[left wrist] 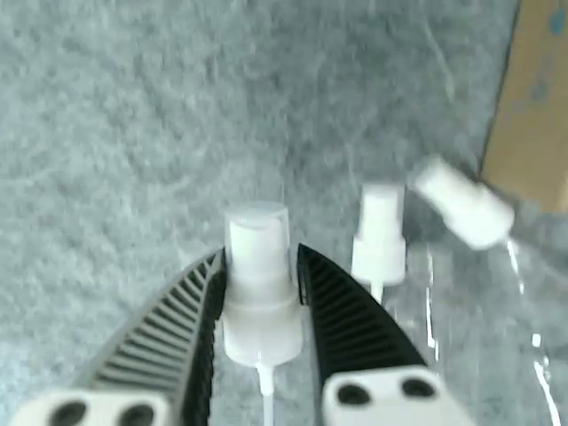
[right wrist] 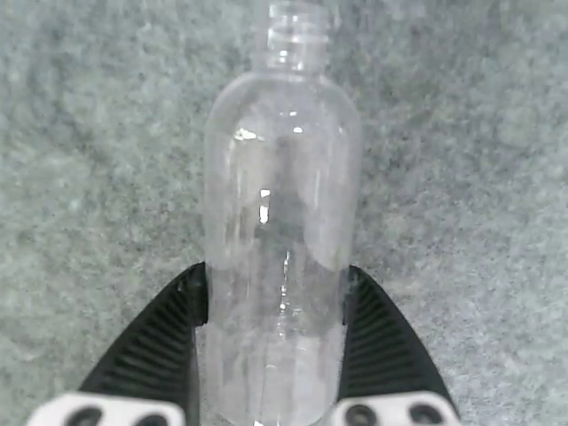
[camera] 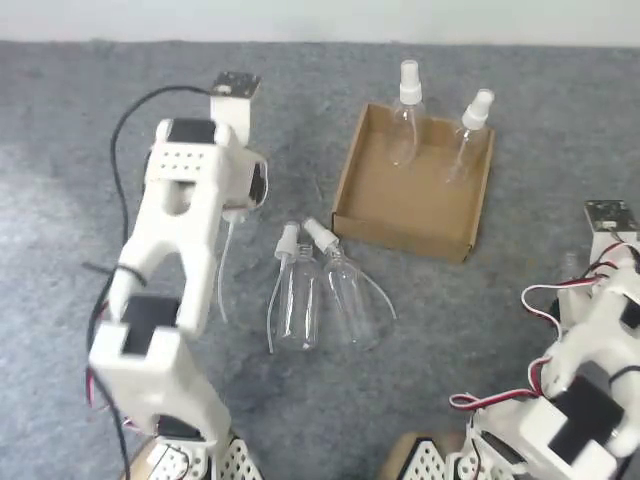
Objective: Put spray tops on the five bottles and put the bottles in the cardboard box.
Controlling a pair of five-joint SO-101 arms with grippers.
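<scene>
My left gripper (left wrist: 257,271) is shut on a white spray top (left wrist: 257,293) just above the grey mat; its thin dip tube (camera: 224,270) hangs under the left arm (camera: 190,200). Beside it two clear bottles (camera: 298,295) (camera: 350,292) lie on the mat with spray tops (left wrist: 380,232) (left wrist: 463,206) loose beside them. The cardboard box (camera: 400,225) holds two capped bottles (camera: 405,125) (camera: 466,140). My right gripper (right wrist: 275,297) is shut on a clear bottle (right wrist: 282,204) with an open threaded neck, seen faintly in the high view as the bottle (camera: 571,266) at the right.
The box's corner (left wrist: 532,106) lies just beyond the two lying bottles. Grey mat (camera: 480,330) lies bare between those bottles and the right arm (camera: 590,370). Red and white cables loop near the right arm's base.
</scene>
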